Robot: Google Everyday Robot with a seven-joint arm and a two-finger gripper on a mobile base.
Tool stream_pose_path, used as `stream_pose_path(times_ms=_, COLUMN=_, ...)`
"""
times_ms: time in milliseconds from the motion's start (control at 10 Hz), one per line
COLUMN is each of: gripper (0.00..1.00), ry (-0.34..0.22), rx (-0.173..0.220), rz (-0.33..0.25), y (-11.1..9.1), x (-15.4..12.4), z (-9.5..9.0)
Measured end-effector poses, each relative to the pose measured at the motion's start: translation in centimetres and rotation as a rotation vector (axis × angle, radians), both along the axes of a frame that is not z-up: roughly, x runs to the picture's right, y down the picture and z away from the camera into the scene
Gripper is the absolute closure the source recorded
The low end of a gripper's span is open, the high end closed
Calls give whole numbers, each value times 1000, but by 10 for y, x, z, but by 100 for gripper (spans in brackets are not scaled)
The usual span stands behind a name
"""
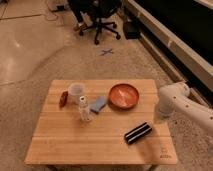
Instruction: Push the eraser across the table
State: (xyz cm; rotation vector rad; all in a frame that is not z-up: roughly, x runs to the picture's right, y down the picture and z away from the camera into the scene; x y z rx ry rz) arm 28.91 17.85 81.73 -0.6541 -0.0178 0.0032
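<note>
The eraser (138, 132), a black block with white lengthwise stripes, lies at an angle on the front right part of the wooden table (75, 142). My white arm reaches in from the right. Its gripper (160, 118) hangs at the table's right edge, shut and holding nothing. It is a short way right of and behind the eraser, not touching it.
An orange bowl (124, 95) sits behind the eraser. Left of the bowl are a light-blue block (98, 105), a clear bottle (84, 109), a white cup (76, 91) and a red object (63, 98). An office chair (97, 20) stands far behind on the floor.
</note>
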Motion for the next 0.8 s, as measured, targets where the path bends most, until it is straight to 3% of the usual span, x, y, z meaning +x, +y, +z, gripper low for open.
stream_pose_path(times_ms=400, gripper=100, ry=-12, rx=12, rz=-2, y=7, x=-5, z=15)
stream_pose_path(times_ms=800, gripper=100, ry=-36, rx=-7, rz=20, y=20, x=-15, z=8)
